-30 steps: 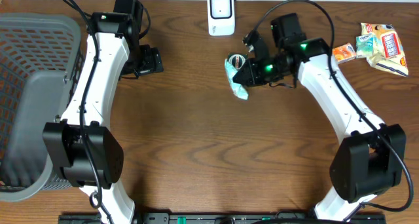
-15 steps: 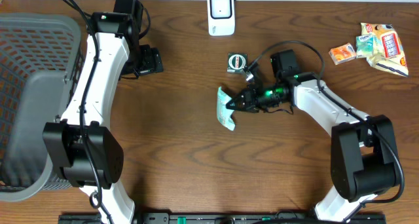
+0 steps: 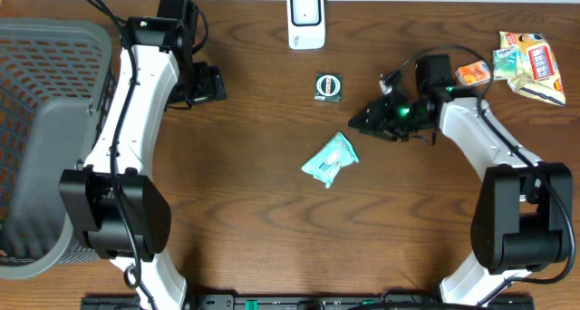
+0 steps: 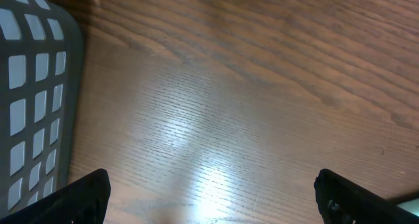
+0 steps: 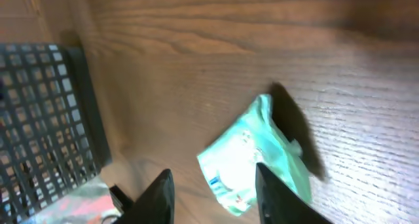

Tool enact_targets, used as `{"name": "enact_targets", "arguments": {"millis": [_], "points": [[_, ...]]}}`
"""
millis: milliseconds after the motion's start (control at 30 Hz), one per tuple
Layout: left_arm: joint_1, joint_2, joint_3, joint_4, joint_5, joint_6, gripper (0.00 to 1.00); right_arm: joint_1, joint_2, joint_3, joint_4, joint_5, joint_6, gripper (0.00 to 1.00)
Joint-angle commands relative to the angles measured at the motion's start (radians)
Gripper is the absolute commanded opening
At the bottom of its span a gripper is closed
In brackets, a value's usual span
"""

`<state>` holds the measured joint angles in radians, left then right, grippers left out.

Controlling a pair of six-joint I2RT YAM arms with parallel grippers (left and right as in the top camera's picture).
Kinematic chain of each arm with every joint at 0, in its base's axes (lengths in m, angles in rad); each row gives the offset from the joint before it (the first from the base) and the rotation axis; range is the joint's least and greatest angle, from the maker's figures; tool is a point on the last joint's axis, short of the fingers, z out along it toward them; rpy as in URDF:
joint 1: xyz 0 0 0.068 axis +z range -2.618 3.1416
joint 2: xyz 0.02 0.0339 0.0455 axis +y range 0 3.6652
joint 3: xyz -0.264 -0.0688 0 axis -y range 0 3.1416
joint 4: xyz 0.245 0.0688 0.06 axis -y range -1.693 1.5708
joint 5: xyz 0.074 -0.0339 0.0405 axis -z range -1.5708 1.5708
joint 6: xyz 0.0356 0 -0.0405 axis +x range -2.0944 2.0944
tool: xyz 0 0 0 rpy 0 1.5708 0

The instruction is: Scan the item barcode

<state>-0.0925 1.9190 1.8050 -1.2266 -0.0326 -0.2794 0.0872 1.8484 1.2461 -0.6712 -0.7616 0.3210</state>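
Observation:
A teal packet (image 3: 330, 159) lies loose on the wooden table near the middle. In the right wrist view the packet (image 5: 258, 155) rests on the wood just beyond the fingertips, casting a dark shadow. My right gripper (image 3: 364, 121) hovers up and to the right of it, jaws apart and holding nothing (image 5: 213, 185). The white barcode scanner (image 3: 306, 18) stands at the back edge. Over bare wood beside the basket, my left gripper (image 3: 214, 83) is wide open and empty (image 4: 213, 204).
A grey mesh basket (image 3: 41, 120) fills the left side, also seen as the basket (image 4: 33, 93) and basket (image 5: 46, 112). A small black square item (image 3: 328, 86) lies below the scanner. Snack packets (image 3: 530, 63) and an orange pack (image 3: 475, 72) sit at the back right.
The right gripper carried the teal packet down from the scanner, opened and let it go. The packet now lies on the table and the gripper has drawn back to the right. The left arm is unmoved.

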Motion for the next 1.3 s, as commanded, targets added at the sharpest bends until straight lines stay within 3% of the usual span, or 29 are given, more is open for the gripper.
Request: {"name": "enact_targets", "arguments": {"millis": [0, 200, 367, 467, 533, 867, 1133, 1267], "points": [[0.003, -0.002, -0.010, -0.003, -0.013, 0.016, 0.98, 0.024, -0.006, 0.035, -0.017, 0.006, -0.039, 0.40], [0.003, -0.002, -0.010, -0.003, -0.013, 0.016, 0.98, 0.116, -0.006, 0.035, -0.070, 0.163, -0.038, 0.46], [0.003, -0.002, -0.010, -0.003, -0.013, 0.016, 0.98, 0.234, -0.005, 0.034, -0.145, 0.414, 0.003, 0.52], [0.003, -0.002, -0.010, -0.003, -0.013, 0.016, 0.98, 0.286, -0.005, 0.034, -0.185, 0.503, 0.068, 0.44], [0.003, -0.002, -0.010, -0.003, -0.013, 0.016, 0.98, 0.313, -0.005, 0.034, -0.198, 0.505, 0.069, 0.38], [0.003, -0.002, -0.010, -0.003, -0.013, 0.016, 0.98, 0.364, -0.005, 0.014, -0.202, 0.586, 0.072, 0.30], [0.003, -0.002, -0.010, -0.003, -0.013, 0.016, 0.98, 0.364, -0.005, -0.027, -0.132, 0.602, 0.090, 0.31], [0.003, -0.002, -0.010, -0.003, -0.013, 0.016, 0.98, 0.358, -0.005, -0.027, -0.066, 0.607, 0.071, 0.38]]}}
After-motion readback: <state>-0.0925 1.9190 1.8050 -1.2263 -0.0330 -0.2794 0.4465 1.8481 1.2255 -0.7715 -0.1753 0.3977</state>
